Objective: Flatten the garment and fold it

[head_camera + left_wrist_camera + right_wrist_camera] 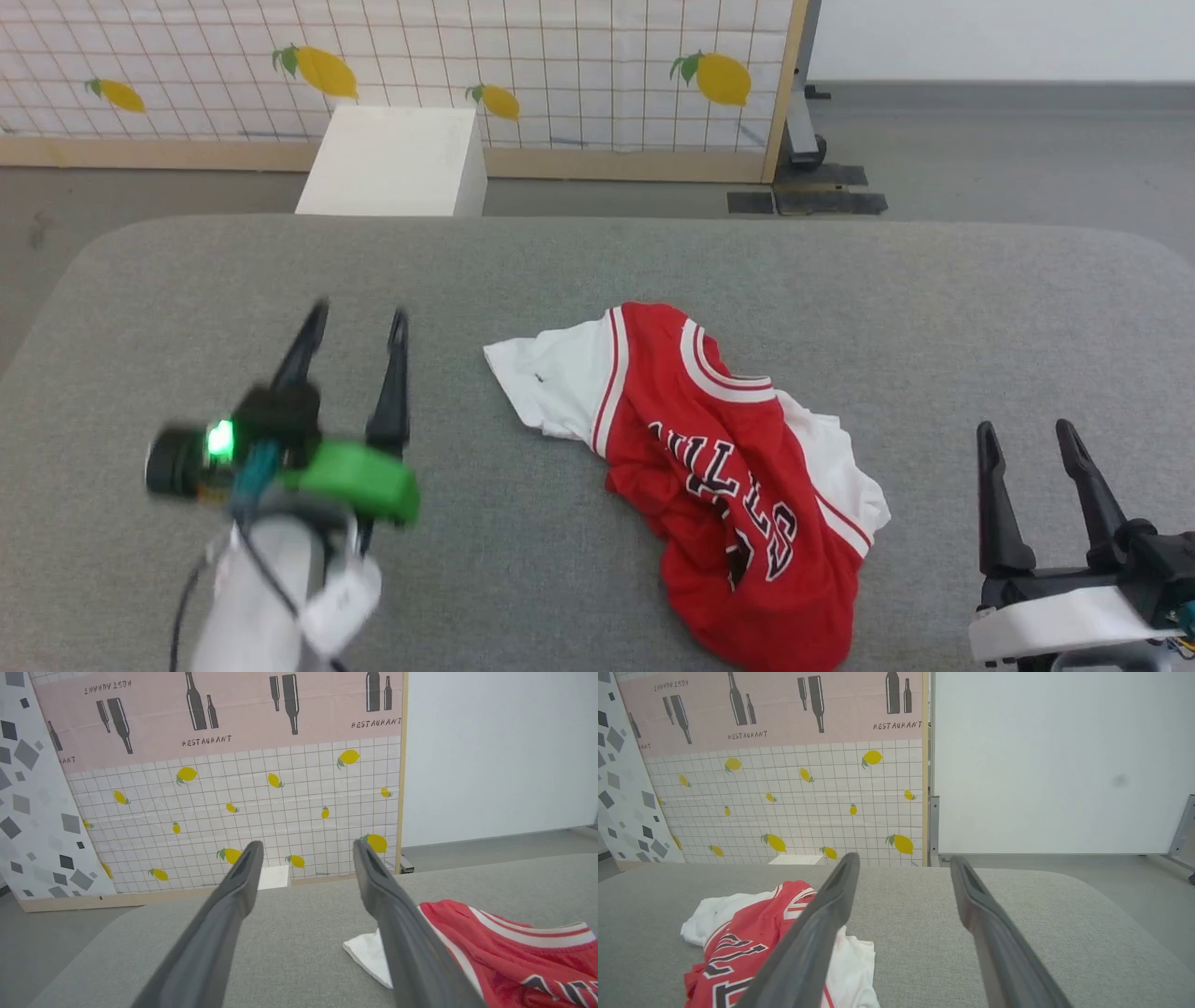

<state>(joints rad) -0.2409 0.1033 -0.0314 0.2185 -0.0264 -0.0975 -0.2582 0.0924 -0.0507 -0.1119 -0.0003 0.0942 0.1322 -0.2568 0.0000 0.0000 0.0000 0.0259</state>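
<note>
The garment (pixel 738 467) is lying crumpled on the grey counter (pixel 560 261), just right of centre, with one white sleeve pointing toward 10 o'clock. The left pincer (pixel 359 314) is hovering at the garment's 9 o'clock, apart from it, fingers spread and empty. The right pincer (pixel 1025 429) is waiting at 3 o'clock, likewise spread and empty.

Risk: a pinch on the bunched red body would likely catch two layers, so pulling would drag the heap rather than opening it.

The head view's bottom edge is cutting off the hem. A crease is burying most of the number. The left pincer is appearing blurred, possibly in motion.
</note>
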